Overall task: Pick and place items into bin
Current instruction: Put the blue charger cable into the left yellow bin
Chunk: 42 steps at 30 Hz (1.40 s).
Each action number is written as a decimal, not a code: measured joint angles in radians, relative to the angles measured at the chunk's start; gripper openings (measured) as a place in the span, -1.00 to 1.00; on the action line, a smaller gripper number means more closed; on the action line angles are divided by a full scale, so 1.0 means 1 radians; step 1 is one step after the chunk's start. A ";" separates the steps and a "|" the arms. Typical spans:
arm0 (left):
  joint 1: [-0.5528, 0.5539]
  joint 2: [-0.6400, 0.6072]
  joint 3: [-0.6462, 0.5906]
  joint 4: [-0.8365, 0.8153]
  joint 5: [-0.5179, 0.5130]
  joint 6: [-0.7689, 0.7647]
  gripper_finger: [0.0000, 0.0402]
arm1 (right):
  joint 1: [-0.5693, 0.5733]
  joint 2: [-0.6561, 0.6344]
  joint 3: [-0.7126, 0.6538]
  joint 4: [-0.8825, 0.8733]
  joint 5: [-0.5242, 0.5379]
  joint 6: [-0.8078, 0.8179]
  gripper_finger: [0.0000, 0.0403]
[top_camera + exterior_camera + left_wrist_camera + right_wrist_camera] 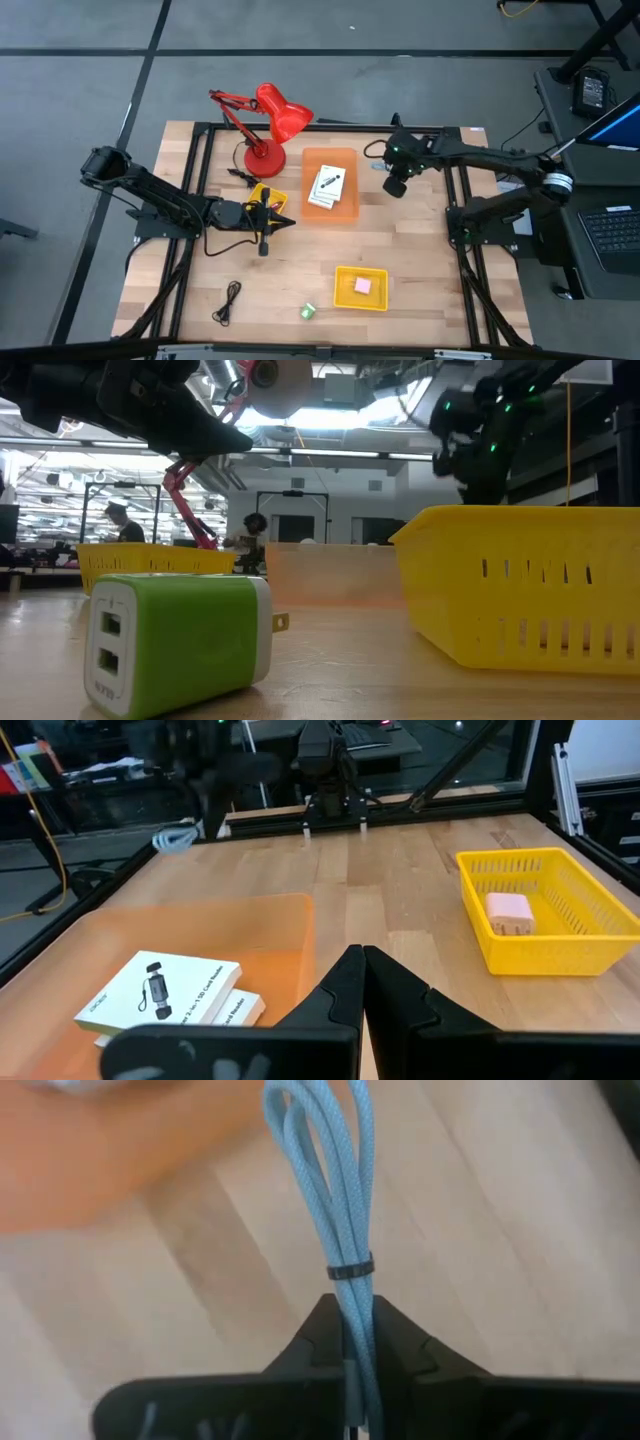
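Light-blue cord (345, 1230) hangs clamped in your right gripper (357, 1342), just beside the orange bin (330, 183); left gripper (362, 982) is closed, empty.

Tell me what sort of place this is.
Probably a robotics lab or workshop: a wooden table in a metal frame on grey floor, a laptop beside it, and people at benches under open ceiling lights behind.

I see grey concrete floor (300, 25) crossed by dark seams around my light wooden slatted table (420, 260); far off, bright ceiling lights (330, 420).
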 joint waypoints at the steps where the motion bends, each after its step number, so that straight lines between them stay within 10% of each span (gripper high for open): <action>1: 0.000 0.000 0.000 0.000 0.000 0.000 -0.98 | 0.016 -0.023 0.000 -0.004 0.000 0.011 -0.95; 12: 0.000 0.000 0.000 0.023 0.000 -0.018 -0.98 | 0.255 -0.208 -0.001 0.115 -0.001 0.028 -0.95; 29: 0.000 0.000 0.000 0.057 0.000 -0.046 -0.98 | 0.530 -0.252 -0.438 1.233 -0.141 -0.063 -0.95; 42: -0.001 0.000 0.000 0.136 0.000 0.003 -0.98 | 0.606 -0.224 -0.570 1.568 -0.014 -0.070 -0.95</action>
